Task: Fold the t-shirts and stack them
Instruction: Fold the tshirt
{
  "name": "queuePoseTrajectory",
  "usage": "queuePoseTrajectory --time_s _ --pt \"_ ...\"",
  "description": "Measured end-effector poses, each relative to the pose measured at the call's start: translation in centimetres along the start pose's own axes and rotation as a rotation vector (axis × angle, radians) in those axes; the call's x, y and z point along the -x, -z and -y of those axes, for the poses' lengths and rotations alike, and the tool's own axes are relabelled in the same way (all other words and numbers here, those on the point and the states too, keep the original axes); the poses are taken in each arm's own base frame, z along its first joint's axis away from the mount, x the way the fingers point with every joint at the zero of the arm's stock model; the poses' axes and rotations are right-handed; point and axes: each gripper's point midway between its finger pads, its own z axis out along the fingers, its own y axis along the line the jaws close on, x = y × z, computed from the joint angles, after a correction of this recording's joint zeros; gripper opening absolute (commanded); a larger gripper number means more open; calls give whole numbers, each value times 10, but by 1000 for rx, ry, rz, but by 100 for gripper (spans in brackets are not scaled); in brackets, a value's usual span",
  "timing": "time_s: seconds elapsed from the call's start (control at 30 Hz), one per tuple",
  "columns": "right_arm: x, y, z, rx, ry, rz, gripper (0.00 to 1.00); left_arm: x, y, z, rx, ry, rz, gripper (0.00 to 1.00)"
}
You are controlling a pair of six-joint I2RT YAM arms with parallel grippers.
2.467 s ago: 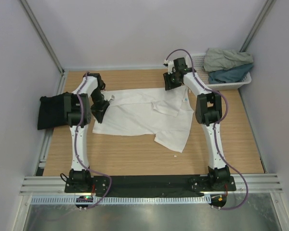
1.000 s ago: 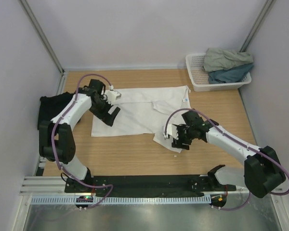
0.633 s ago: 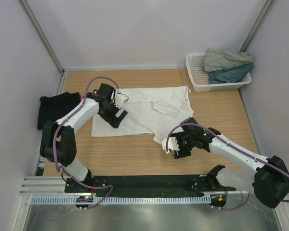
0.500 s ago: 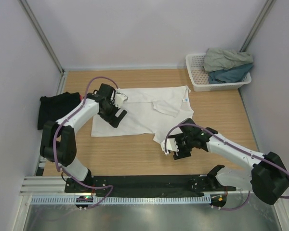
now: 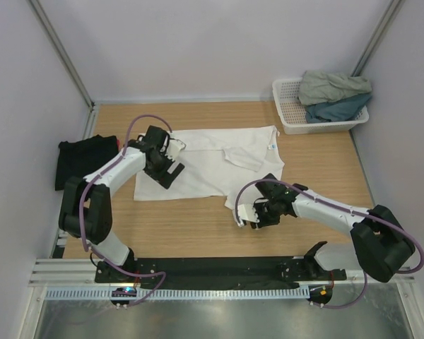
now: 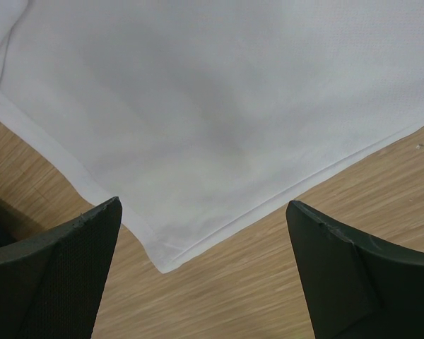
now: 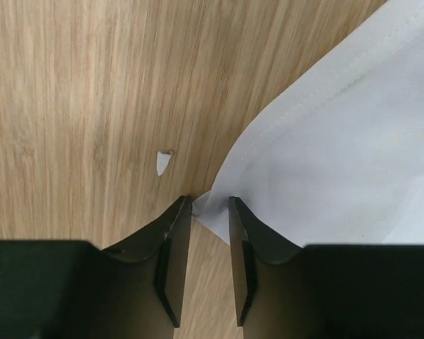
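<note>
Robotics laboratory test cell. A wooden bench (image 5: 198,226) is enclosed by plain white panels (image 5: 219,49) on metal corner posts (image 5: 62,53); two robot arms (image 5: 114,169) are bolted to a black base plate (image 5: 219,268) on aluminium rails (image 5: 56,272), beside a slotted cable duct (image 5: 219,293).

- A light wooden tabletop (image 5: 198,226) with straight, fine grain fills the middle of the booth.
- Plain pale walls (image 5: 219,49) close it in at the back and on both sides, evenly lit.
- Slim aluminium posts (image 5: 60,53) run up the back corners.
- Silver aluminium rails (image 5: 63,268) edge the near side, and a brushed metal sheet (image 5: 219,318) lies below them.
</note>
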Motion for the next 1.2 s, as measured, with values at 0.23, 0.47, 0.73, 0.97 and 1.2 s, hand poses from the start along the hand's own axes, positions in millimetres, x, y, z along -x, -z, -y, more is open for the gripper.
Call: queuePoseTrajectory --time_s 0.23,0.47,0.73,0.97,1.2 --pt "0 -2 8 -10 -24 -16 2 -13 -5 -3 25 13 -35 97" --pt "5 7 21 -56 -64 -18 1 -35 2 -14 33 124 -88 82" --pt "17 21 43 -129 -117 -5 2 -58 8 -35 37 209 -123 68" --pt "17 24 47 -146 -137 -10 1 -75 4 -47 24 242 -157 61" --pt "17 25 50 -154 -148 -16 2 -85 -10 -39 -29 241 -201 59"
